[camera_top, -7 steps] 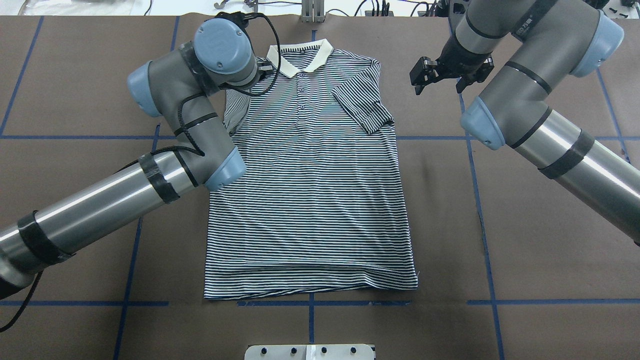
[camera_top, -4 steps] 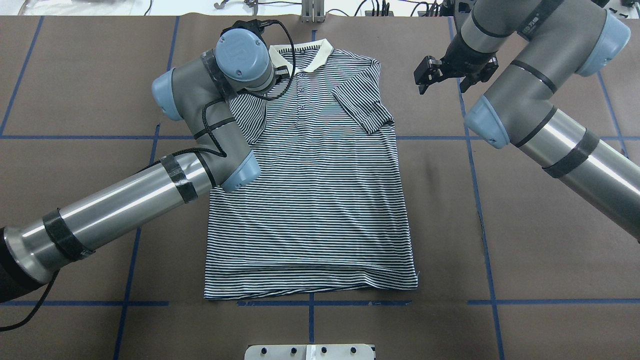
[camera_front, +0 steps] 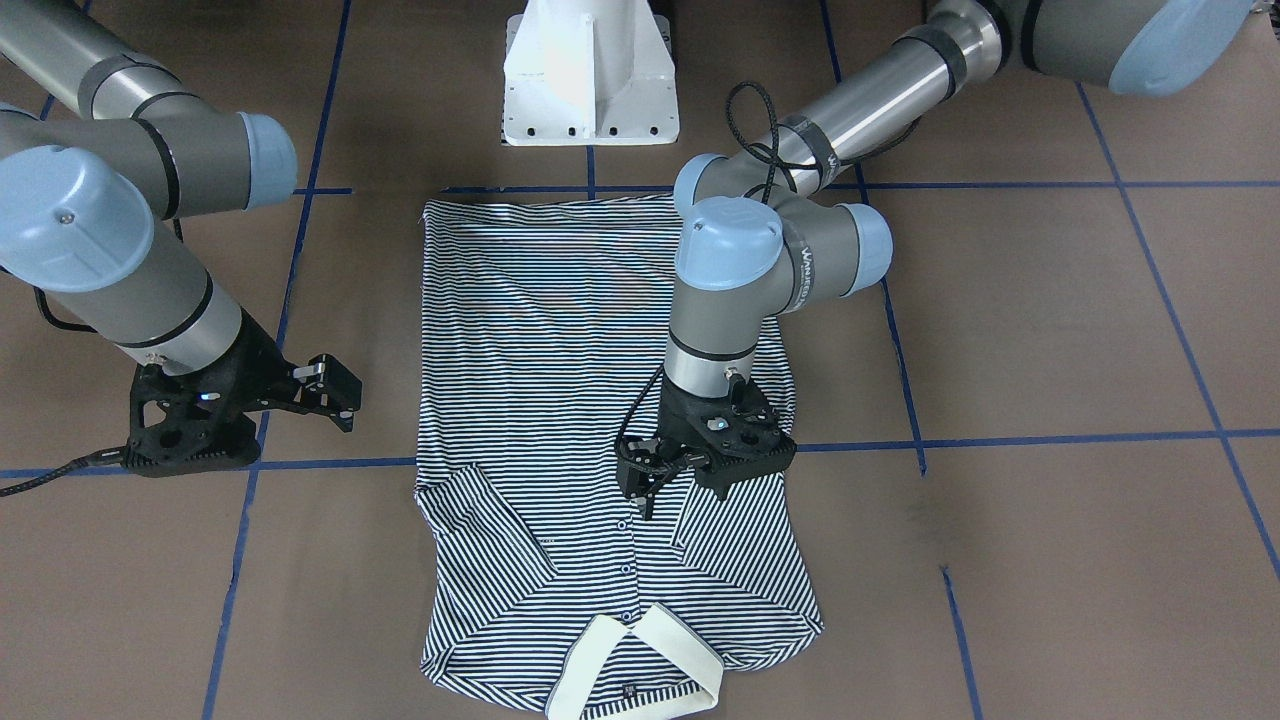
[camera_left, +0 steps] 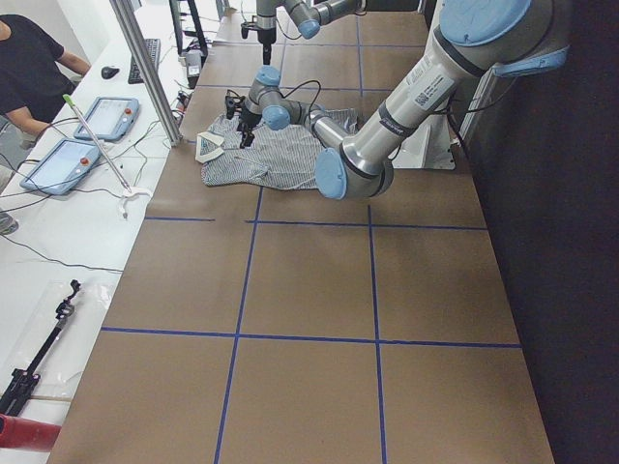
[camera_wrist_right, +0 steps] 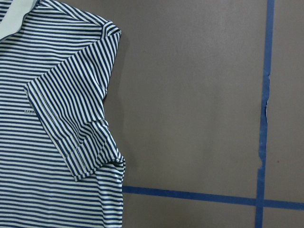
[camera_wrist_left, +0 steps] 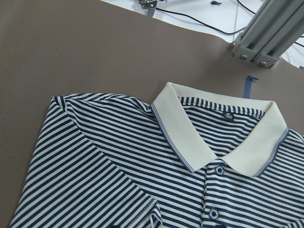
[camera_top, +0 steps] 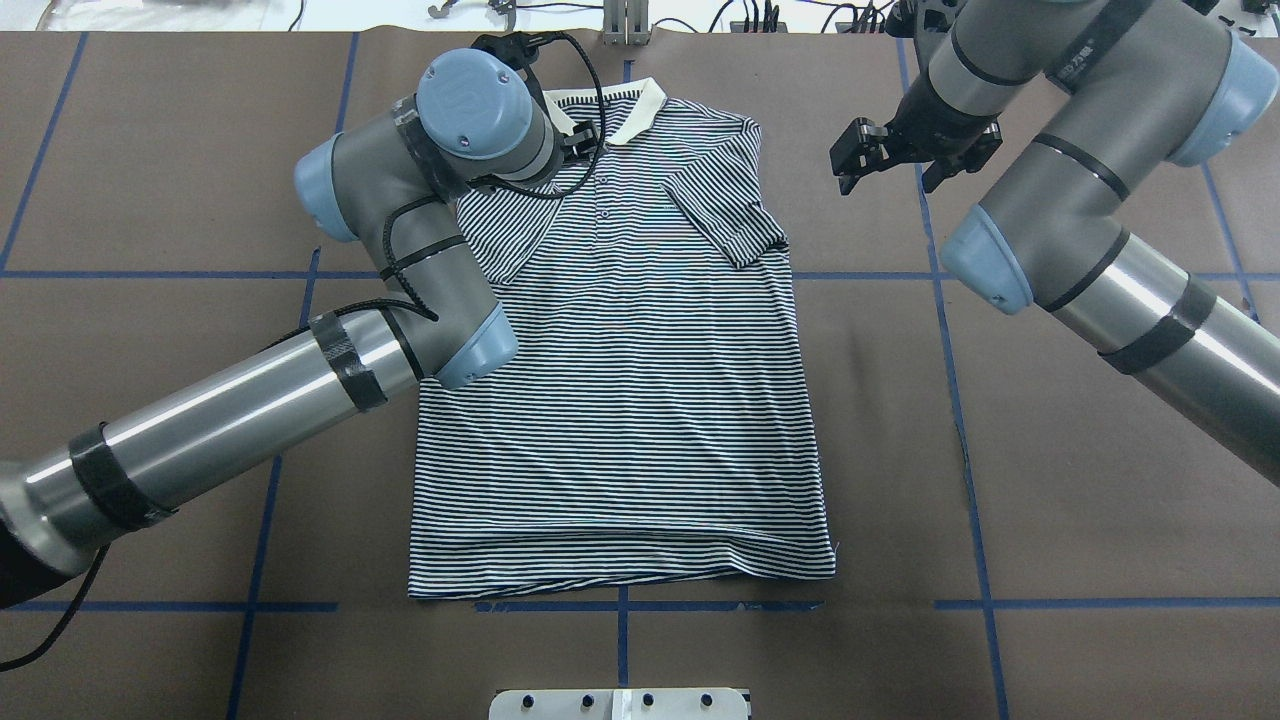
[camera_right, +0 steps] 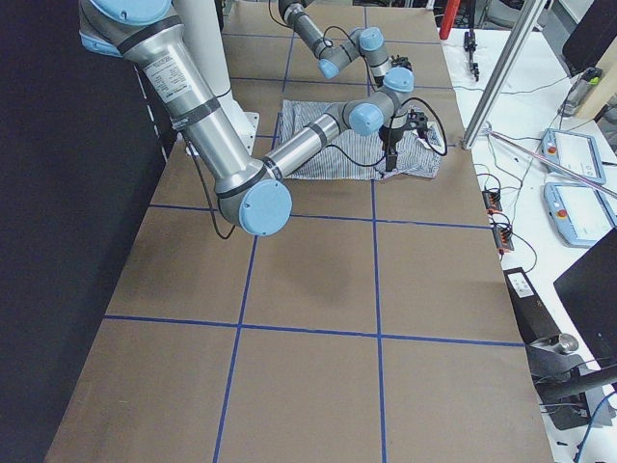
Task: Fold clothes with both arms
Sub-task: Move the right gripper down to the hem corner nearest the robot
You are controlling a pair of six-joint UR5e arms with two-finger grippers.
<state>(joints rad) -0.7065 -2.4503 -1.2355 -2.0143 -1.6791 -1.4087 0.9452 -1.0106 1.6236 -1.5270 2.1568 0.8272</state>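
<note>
Nearest the robot, the navy-and-white striped polo shirt [camera_top: 620, 420] is lying front-up in the middle of the brown counter [camera_top: 1050, 450]. A shallow ridge is running across it just above the hem [camera_top: 620, 545]. Left alone, that ridge would probably get pressed into any bottom-up fold.

Further in, the blue-capped elbow of the grey left arm [camera_top: 470, 340] is hanging over the shirt's side. A low sweep there could drag the body crooked.

Beyond that, both short sleeves are lying turned in over the chest, the left sleeve [camera_top: 500, 230] and the right sleeve [camera_top: 725, 215]. The black left pincer [camera_front: 668, 478] is hovering above the left sleeve's edge, beside the buttons. It is spread, not pinching cloth. If cloth were caught in it as it lifted, the sleeve would likely flip back out.

A loop of black cable [camera_top: 590, 110] is dangling near the cream-white collar [camera_wrist_left: 183, 126] and could snag it.

The black right pincer [camera_front: 340, 393] is hovering spread and empty off the shirt's right side, well apart from the cloth.

Blue tape lines [camera_top: 960, 400] are gridding the matte counter, and a white pedestal [camera_front: 590, 70] is standing at the robot's end. Past the far edge, an aluminium post [camera_wrist_left: 266, 33] is rising beside a white bench. Blue tablets [camera_left: 77, 145] are lying on that bench, and a person in a dark top [camera_left: 29, 58] is sitting at it.
</note>
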